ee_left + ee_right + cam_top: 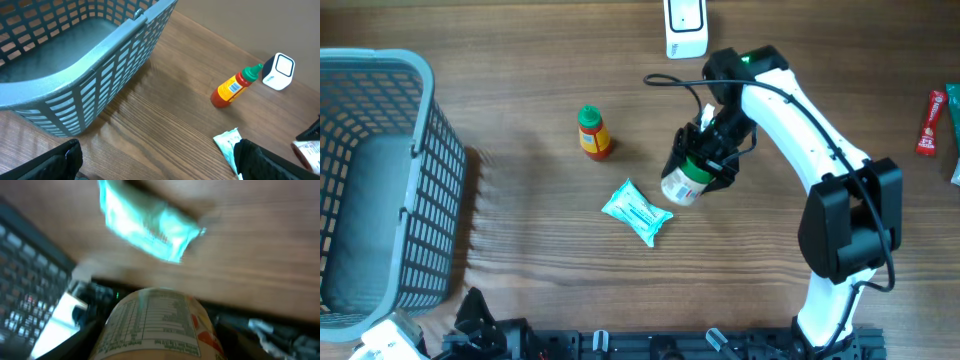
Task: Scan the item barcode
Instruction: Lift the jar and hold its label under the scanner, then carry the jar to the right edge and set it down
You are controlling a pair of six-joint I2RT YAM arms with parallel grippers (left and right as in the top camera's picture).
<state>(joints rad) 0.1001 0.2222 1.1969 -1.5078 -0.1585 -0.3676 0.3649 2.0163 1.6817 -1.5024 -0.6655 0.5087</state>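
Overhead: right gripper (pixel 698 163) clamps the jar (pixel 680 188), seemingly lifted (wrist view blurred); left gripper (pixel 157 165) gapes idle. Next: turn barcode toward scanner (pixel 686 28).

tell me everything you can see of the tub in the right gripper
A small round tub, tilted, its pale end toward the teal packet, a green band nearer the wrist. The right wrist view shows a cream label with a nutrition table and orange-red print. Looks like plastic or card. The right gripper is closed across its body; it is lifted off the table.
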